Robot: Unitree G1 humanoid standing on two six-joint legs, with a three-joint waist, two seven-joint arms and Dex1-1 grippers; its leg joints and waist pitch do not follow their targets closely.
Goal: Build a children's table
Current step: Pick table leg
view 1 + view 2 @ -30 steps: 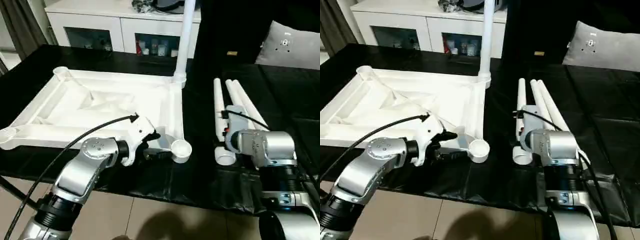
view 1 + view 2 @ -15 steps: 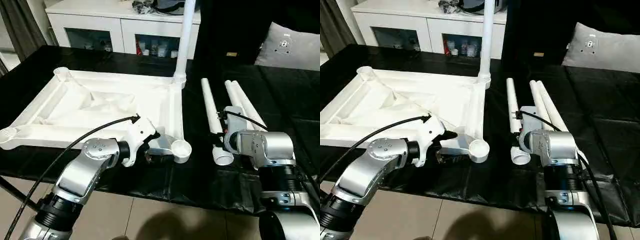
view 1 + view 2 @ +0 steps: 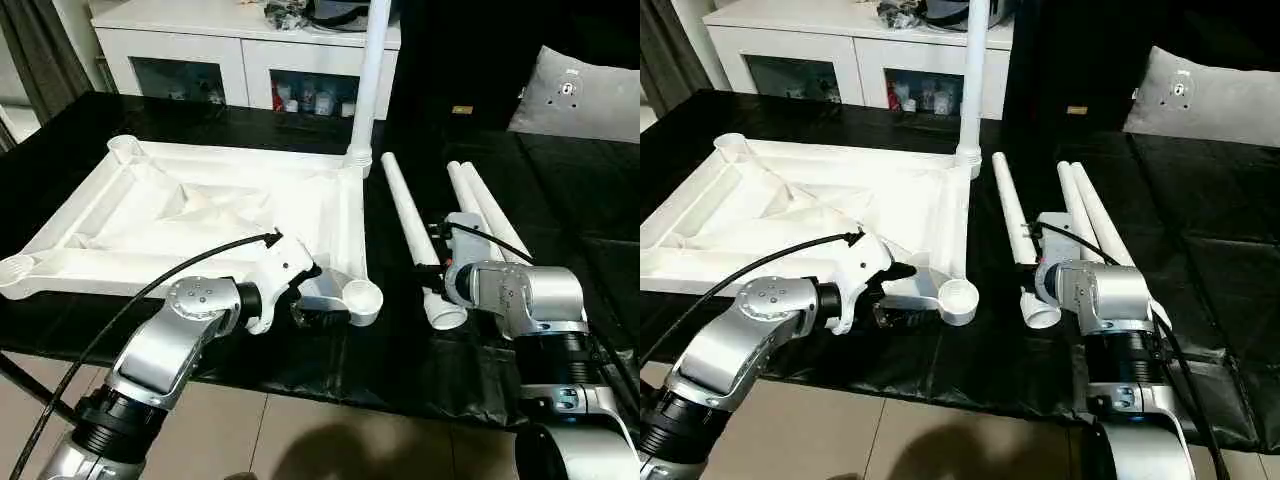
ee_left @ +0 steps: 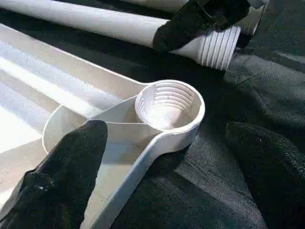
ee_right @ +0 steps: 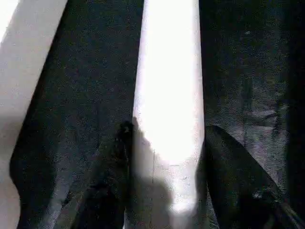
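Observation:
The white table top (image 3: 200, 210) lies underside up on the black cloth. One white leg (image 3: 372, 70) stands upright in its far right corner socket. My left gripper (image 3: 318, 295) is open at the near right corner socket (image 4: 169, 105), one finger (image 4: 62, 181) over the corner rib, the other (image 4: 271, 176) above the cloth. My right gripper (image 3: 440, 275) is shut on a lying leg (image 5: 169, 95) near its threaded end (image 4: 212, 45). That leg (image 3: 405, 215) angles toward the table top. Two more legs (image 3: 480, 205) lie side by side to its right.
A white glass-door cabinet (image 3: 240, 60) stands behind the black table. A grey cushion (image 3: 580, 90) lies at the far right. The black table's front edge (image 3: 330, 395) runs just below both grippers, with tiled floor under it.
The leg in my right gripper has swung its far end left, away from the other two legs and toward the table top. My left gripper has stayed at the corner socket.

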